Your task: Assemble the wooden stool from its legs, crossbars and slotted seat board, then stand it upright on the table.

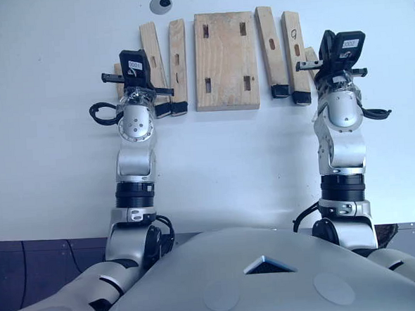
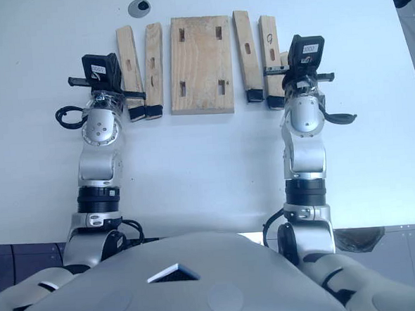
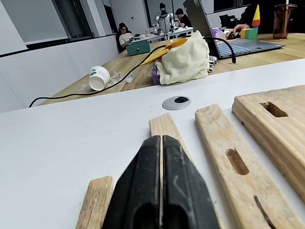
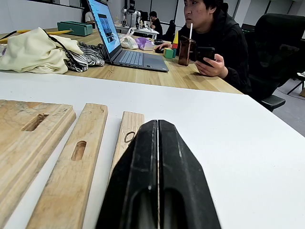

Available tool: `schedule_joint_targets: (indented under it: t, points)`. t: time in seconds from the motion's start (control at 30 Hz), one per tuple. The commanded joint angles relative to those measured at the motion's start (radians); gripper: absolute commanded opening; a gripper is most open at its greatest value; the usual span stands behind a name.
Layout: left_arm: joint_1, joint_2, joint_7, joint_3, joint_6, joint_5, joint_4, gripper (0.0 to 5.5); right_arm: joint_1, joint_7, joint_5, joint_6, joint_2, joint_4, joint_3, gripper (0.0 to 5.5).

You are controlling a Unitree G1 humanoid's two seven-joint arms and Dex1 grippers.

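Stool in pieces, nothing slotted together yet

The white counter (image 1: 52,151) is taken up by the kit. The slotted seat board (image 1: 225,59) is laid flat in the middle, flanked by a pair of left legs (image 1: 178,58) and a pair of right legs (image 1: 269,46). All long axes are pointed straight away from the robot, so pretty much in line with the jaws. The left gripper (image 3: 161,143) is held low over the outer left leg (image 3: 164,125), jaws pressed together on nothing. Same deal for the right gripper (image 4: 158,126) just outside the outer right leg (image 4: 129,129). Each outer leg is nearest its own arm, and the jaws would probably need opening before any grab. A short crossbar (image 3: 95,202) is tucked just outside the left gripper and could easily get nudged. A round grommet (image 1: 160,3) is set beyond the legs, out of the way.
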Motion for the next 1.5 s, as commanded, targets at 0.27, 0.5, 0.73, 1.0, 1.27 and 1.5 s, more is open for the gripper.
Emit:
schedule_joint_targets:
  t: [0.27, 0.5, 0.73, 1.0, 1.27, 1.5]
  points:
    - [-0.025, 0.013, -0.004, 0.005, -0.003, 0.001, 0.02, 0.04, -0.002, -0.003, 0.001, 0.006, -0.008, 0.0, -0.005, 0.0]
    - [-0.037, 0.027, 0.011, 0.02, -0.007, 0.006, 0.032, 0.04, 0.002, -0.009, -0.001, 0.013, -0.005, -0.001, -0.006, 0.0]
    - [-0.044, 0.022, 0.003, 0.011, -0.007, 0.001, 0.033, 0.04, 0.002, -0.016, -0.005, 0.014, -0.002, 0.001, -0.002, 0.0]
    - [-0.044, 0.023, -0.037, 0.009, -0.006, -0.028, 0.024, 0.21, 0.003, -0.018, -0.007, 0.013, -0.001, 0.0, -0.001, 0.0]
    - [0.107, 0.111, -0.107, 0.105, 0.179, -0.081, -0.159, 1.27, 0.036, -0.03, -0.009, 0.012, 0.007, -0.018, -0.002, 0.0]
    - [0.1, 0.119, -0.115, 0.162, 0.24, -0.136, -0.09, 2.29, 0.037, -0.042, -0.006, 0.015, 0.003, -0.029, -0.005, 0.0]
